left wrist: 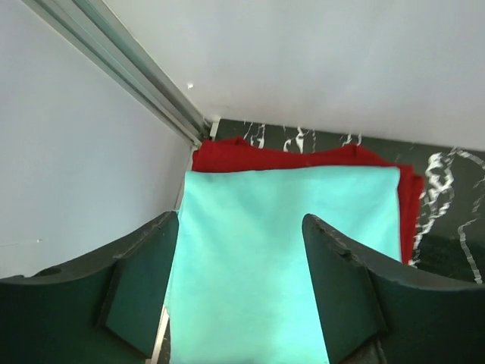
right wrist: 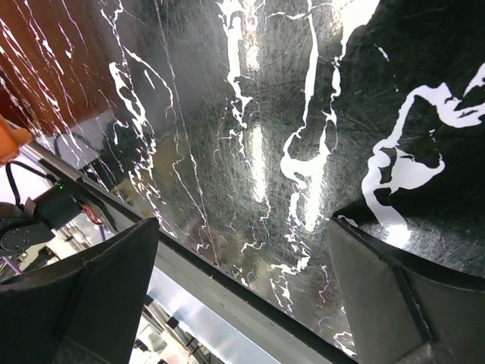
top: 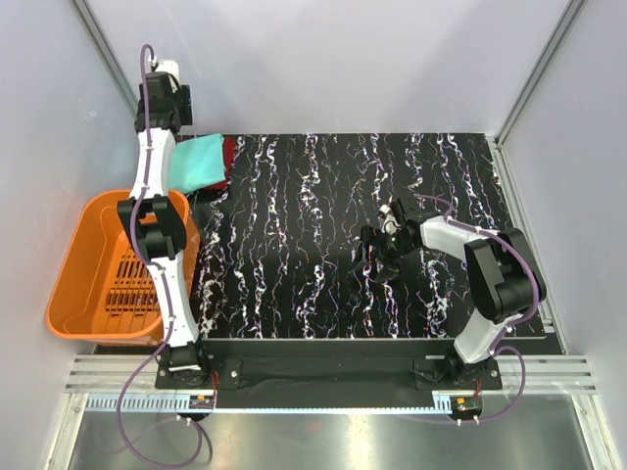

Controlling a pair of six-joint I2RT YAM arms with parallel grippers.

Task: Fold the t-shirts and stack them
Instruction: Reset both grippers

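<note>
From above, we saw the teal-green t-shirt (top: pixel 201 162) folded atop the dark red t-shirt (top: pixel 228 155) in the marbled table's (top: pixel 323 196) far-left corner, just beyond the orange basket (top: pixel 88 284). The left wrist view showed the left gripper (left wrist: pixel 241 284) released, jaws spread above the teal cloth; the right wrist view showed the right gripper (right wrist: pixel 242 280) wide open, holding nothing, over the tabletop.

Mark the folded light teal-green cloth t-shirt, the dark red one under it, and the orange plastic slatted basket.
light teal-green t-shirt (left wrist: pixel 284 227): left wrist view, flat top face
dark red t-shirt (left wrist: pixel 292 158): left wrist view, far edge strip
orange basket (top: pixel 83 269): top view, left inner wall
</note>
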